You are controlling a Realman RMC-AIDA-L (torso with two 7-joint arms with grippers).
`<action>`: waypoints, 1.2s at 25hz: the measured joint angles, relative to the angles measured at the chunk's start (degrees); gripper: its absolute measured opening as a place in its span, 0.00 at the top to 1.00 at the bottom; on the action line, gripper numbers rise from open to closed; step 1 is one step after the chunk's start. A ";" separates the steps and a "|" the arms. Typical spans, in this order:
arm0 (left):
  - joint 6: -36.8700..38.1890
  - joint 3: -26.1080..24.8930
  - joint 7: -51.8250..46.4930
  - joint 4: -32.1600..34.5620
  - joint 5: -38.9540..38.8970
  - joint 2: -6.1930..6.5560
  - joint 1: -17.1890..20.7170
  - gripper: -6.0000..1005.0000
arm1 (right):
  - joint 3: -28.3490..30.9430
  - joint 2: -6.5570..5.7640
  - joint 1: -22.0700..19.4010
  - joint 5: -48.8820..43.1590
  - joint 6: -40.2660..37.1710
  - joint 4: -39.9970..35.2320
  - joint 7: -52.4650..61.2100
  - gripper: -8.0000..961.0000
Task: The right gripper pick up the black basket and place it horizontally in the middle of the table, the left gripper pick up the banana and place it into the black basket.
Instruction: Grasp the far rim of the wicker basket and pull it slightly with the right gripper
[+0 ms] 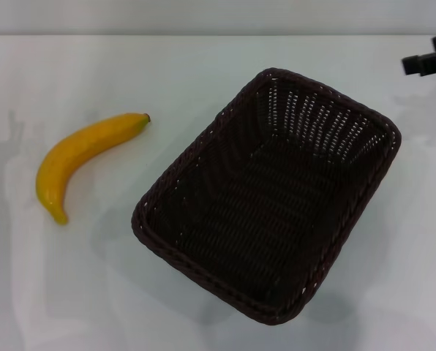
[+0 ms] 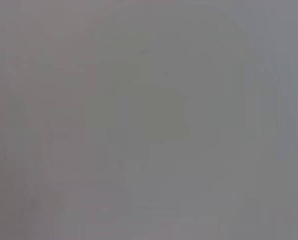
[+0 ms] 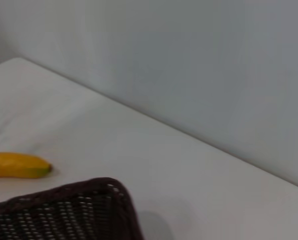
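Note:
The black basket [image 1: 271, 196] sits on the white table [image 1: 94, 292], right of centre, turned at an angle, and it is empty. A corner of it shows in the right wrist view [image 3: 69, 210]. The banana [image 1: 75, 159] lies on the table to the left of the basket, apart from it; its stem end shows in the right wrist view [image 3: 19, 165]. The right gripper [image 1: 430, 60] shows only partly at the far right edge, beyond the basket's far right corner. The left gripper is out of view; the left wrist view shows only plain grey.
The table's far edge meets a grey wall [image 3: 199, 75] behind the basket. Bare tabletop lies in front of the banana and to the left of the basket.

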 joint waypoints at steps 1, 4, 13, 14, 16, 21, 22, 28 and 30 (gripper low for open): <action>0.00 0.06 0.00 0.08 0.00 0.00 0.14 0.13 | -0.05 0.21 0.56 -0.05 0.42 0.08 0.00 0.17; 0.02 0.60 -0.01 0.08 0.01 0.00 0.33 0.13 | -0.75 1.03 2.00 -1.18 1.13 0.34 0.18 0.17; 0.47 1.46 -0.01 -0.15 -0.01 0.00 0.42 0.13 | -2.23 4.81 7.13 -8.66 1.21 3.01 0.46 0.17; 0.48 1.47 -0.01 -0.20 -0.01 0.00 0.45 0.13 | -2.23 4.84 7.81 -8.80 1.10 4.13 0.40 0.17; 0.50 1.46 -0.01 -0.25 -0.01 -0.01 0.55 0.13 | -2.23 4.76 9.01 -8.91 0.95 6.50 0.23 0.17; 0.56 1.45 -1.91 -0.82 -0.04 -0.01 0.65 0.13 | -2.23 4.68 10.83 -9.10 -0.46 10.04 -0.51 0.17; 0.56 1.45 -2.46 -0.96 -0.02 0.01 0.65 0.13 | -2.32 4.77 11.00 -9.30 -0.92 10.17 -0.66 0.17; 0.69 1.43 -2.99 -1.75 1.48 0.02 0.64 0.13 | -4.65 4.78 11.94 -9.99 -3.72 11.74 -0.62 0.17; 0.72 1.43 -3.00 -1.78 1.51 0.01 0.76 0.13 | -4.93 4.61 12.84 -10.61 -4.15 13.40 -0.62 0.17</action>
